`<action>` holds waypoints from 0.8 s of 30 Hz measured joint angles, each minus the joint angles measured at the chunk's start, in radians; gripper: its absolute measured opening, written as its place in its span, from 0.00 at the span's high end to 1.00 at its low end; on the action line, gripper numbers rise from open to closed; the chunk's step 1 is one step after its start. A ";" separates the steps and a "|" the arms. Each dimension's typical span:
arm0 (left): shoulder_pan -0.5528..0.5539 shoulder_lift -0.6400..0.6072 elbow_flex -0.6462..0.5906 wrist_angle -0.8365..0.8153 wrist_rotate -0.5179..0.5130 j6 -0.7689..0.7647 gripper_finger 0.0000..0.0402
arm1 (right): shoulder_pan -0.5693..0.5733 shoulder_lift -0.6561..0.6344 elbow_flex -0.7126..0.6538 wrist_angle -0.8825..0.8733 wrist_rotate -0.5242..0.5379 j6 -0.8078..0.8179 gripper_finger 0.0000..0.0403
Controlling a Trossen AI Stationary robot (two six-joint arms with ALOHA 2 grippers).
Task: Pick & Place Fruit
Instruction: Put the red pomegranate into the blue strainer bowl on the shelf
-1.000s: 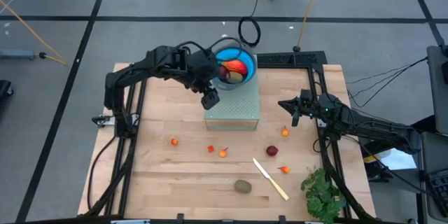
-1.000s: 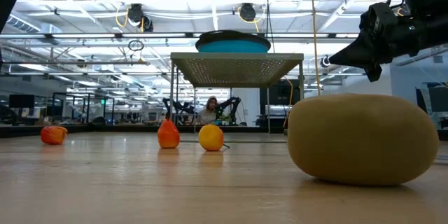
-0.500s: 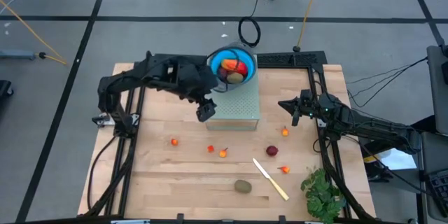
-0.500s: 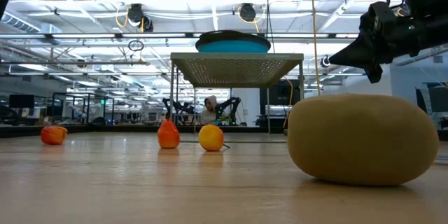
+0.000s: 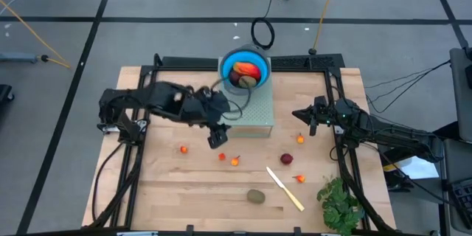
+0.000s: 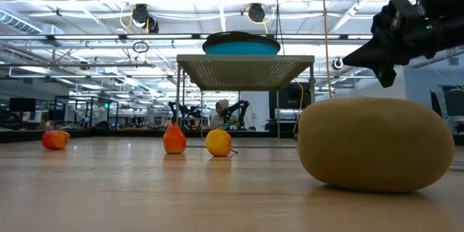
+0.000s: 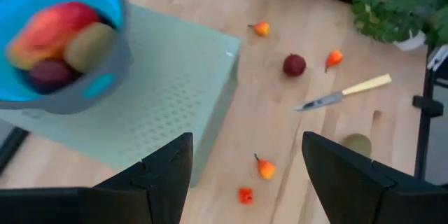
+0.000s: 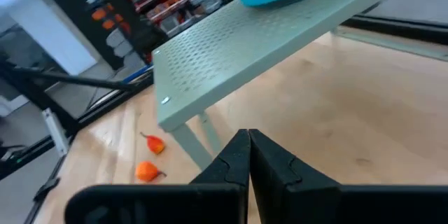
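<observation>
- Tabletop point(image 5: 169, 192): pale wood, carrying everything listed below.
- Perforated green stand point(image 5: 254, 114): at the far middle of the tabletop, its front corner just beside the left pincer.
- Blue bowl point(image 5: 226, 60): on the stand's far edge, already holding a red-orange oval fruit point(image 5: 245, 68), a kiwi point(image 5: 248, 81) and a dark red ball point(image 7: 47, 74).
- Left pincer point(image 5: 216, 139): fingers spread and empty, hanging over the tabletop at the stand's front left corner. By my reckoning it is the nearer arm to the loose fruit.
- Right pincer point(image 5: 310, 120): pressed together, empty, parked by the right frame post.
- Green leafy bunch point(image 5: 338, 203): front right corner; not fruit.
- Cream-handled knife point(image 5: 285, 189): lying slantwise between the plum and the front edge.
- Loose kiwi point(image 5: 256, 196): near the front edge, long axis roughly left-to-right, well apart from both pincers.
- Dark red plum point(image 5: 286, 159): just beyond the knife's blade end.
- Small orange-red bits: two point(image 5: 222, 156) point(image 5: 235, 161) lie just in front of the left pincer, nothing standing between; one point(image 5: 183, 149) to its left; one point(image 5: 300, 139) near the right pincer; one point(image 5: 299, 178) beside the knife.
</observation>
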 joint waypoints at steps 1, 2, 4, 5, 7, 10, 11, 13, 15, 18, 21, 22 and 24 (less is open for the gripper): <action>-0.009 -0.003 -0.025 0.016 0.001 -0.008 0.33 | 0.000 0.000 0.000 0.000 -0.016 0.000 1.00; -0.016 -0.004 -0.052 0.031 0.001 -0.018 0.33 | 0.000 0.000 0.000 0.000 -0.022 0.000 1.00; -0.025 -0.008 -0.108 0.077 0.002 -0.035 0.33 | 0.000 0.000 0.000 0.000 -0.043 0.000 1.00; -0.028 -0.014 -0.134 0.087 0.002 -0.047 0.33 | 0.000 0.000 0.000 -0.001 -0.045 0.002 1.00; -0.034 -0.021 -0.187 0.112 0.002 -0.069 0.33 | 0.000 0.000 0.000 -0.004 -0.045 0.011 1.00; -0.037 -0.048 -0.272 0.213 0.005 -0.080 0.33 | 0.000 0.000 0.000 -0.005 -0.045 0.018 1.00; -0.039 -0.061 -0.306 0.251 0.013 -0.079 0.33 | 0.000 0.000 0.000 -0.005 -0.046 0.019 1.00; -0.040 -0.096 -0.375 0.348 0.035 -0.069 0.33 | 0.000 0.000 0.000 -0.006 -0.052 0.027 1.00; -0.041 -0.133 -0.456 0.416 0.039 -0.070 0.33 | 0.000 0.000 0.000 -0.005 -0.074 0.029 1.00; -0.045 -0.194 -0.576 0.516 0.054 -0.082 0.33 | 0.000 0.001 0.000 -0.016 -0.138 0.027 1.00; -0.046 -0.254 -0.684 0.587 0.064 -0.101 0.33 | 0.000 0.007 0.000 -0.015 -0.193 0.026 1.00; -0.049 -0.274 -0.717 0.609 0.065 -0.107 0.33 | 0.000 0.011 0.000 -0.017 -0.207 0.027 1.00; -0.053 -0.309 -0.781 0.654 0.065 -0.109 0.33 | 0.000 0.022 0.000 -0.017 -0.228 0.027 1.00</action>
